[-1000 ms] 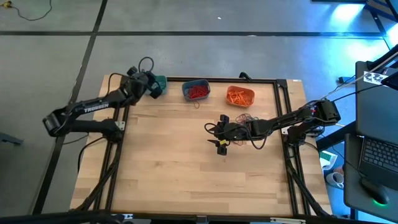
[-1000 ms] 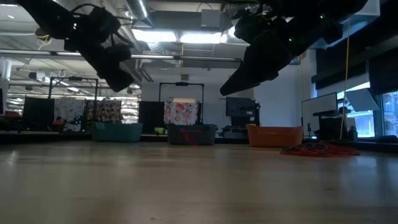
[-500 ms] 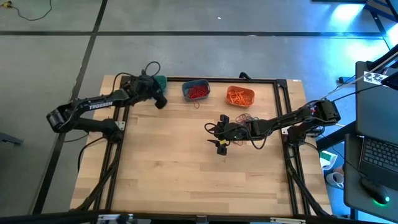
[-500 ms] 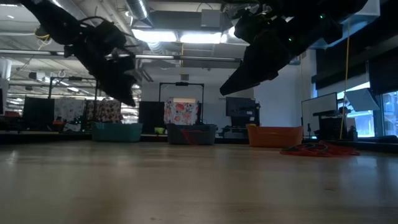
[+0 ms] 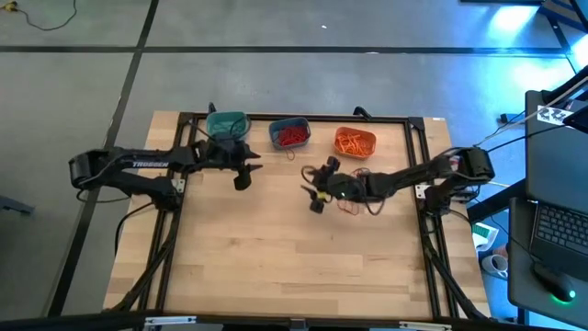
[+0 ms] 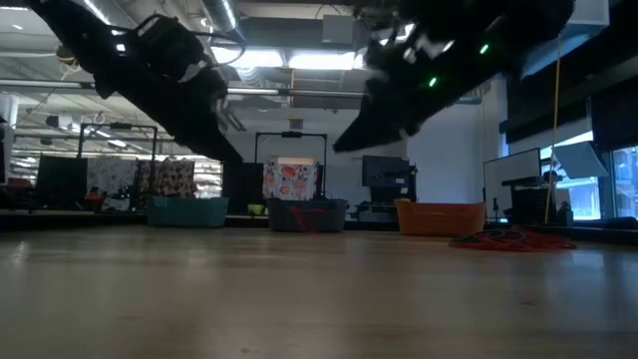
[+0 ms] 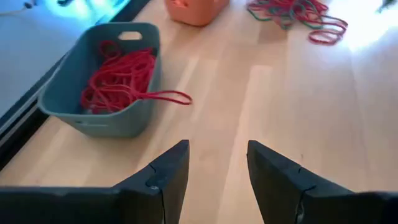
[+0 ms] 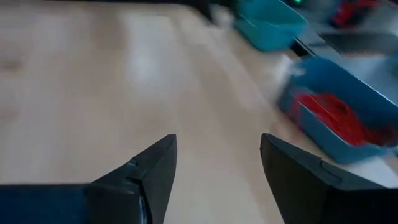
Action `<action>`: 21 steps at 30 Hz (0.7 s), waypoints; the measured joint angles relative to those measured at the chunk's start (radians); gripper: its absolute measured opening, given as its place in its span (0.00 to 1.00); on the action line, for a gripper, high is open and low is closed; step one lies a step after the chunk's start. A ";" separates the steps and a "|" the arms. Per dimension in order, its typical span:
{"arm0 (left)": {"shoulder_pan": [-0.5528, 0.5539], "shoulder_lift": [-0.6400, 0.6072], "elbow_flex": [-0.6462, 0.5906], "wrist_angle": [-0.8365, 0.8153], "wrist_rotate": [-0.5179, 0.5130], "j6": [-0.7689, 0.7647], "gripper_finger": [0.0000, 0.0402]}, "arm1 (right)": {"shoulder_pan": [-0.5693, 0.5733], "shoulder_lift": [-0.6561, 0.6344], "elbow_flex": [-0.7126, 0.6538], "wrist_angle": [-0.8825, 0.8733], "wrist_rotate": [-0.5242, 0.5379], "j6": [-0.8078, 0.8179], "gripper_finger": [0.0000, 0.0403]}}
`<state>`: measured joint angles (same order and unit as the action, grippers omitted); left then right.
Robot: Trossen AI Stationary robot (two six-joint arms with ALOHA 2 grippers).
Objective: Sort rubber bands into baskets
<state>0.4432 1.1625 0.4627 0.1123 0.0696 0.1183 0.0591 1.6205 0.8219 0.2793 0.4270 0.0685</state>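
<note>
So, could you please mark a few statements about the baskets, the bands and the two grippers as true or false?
1. The slate blue basket holds red rubber bands. True.
2. The orange basket stands between the other two. False: the slate blue one is in the middle, with the teal basket on its other side.
3. The left gripper is open and empty. True.
4. The right gripper grips a band. False: its jaws are open with nothing between them.
5. Loose rubber bands lie on the table. True.
</note>
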 joint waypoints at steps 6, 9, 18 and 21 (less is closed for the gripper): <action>-0.021 0.000 0.000 0.005 -0.002 0.014 0.40 | -0.144 0.108 0.000 0.083 -0.090 0.092 0.58; -0.021 0.000 0.000 0.005 -0.003 0.019 0.40 | -0.200 0.161 0.001 0.128 -0.176 0.116 0.58; -0.017 0.000 0.000 0.008 -0.003 0.026 0.40 | -0.268 0.297 0.094 0.139 -0.202 0.111 0.58; -0.017 0.000 0.000 0.004 -0.003 0.026 0.40 | -0.272 0.339 0.133 0.139 -0.194 0.101 0.58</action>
<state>0.4259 1.1622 0.4625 0.1166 0.0667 0.1448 -0.2124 1.9598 0.9550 0.4181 0.2328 0.1696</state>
